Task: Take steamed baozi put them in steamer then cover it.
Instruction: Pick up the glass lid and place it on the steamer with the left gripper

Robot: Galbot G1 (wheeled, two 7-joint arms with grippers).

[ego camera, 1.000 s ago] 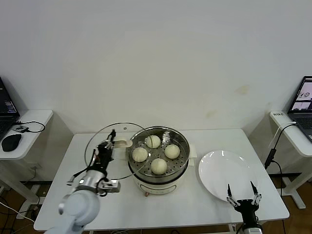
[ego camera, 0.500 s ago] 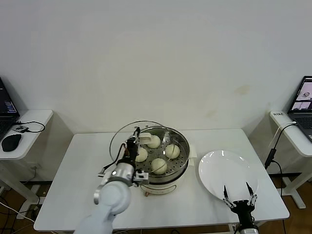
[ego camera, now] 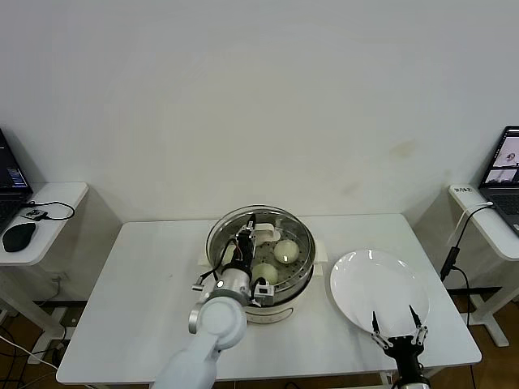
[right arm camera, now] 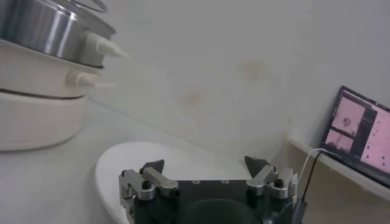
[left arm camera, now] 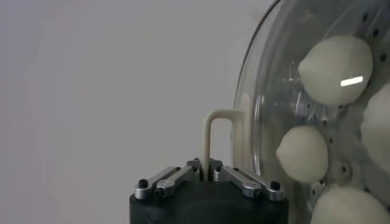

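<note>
White plate on white table; laptop on side desk.

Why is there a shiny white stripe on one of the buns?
In the left wrist view the cover, pinched by the left gripper, mirrors a light, so the glare streak lands over a baozi. In the head view the steamer rim glints too.

left gripper moved from left of the steamer to centre frame over it, cover carried from beside the pot to above the basket, now hiding some baozi, right gripper slightly lower at bottom right
</note>
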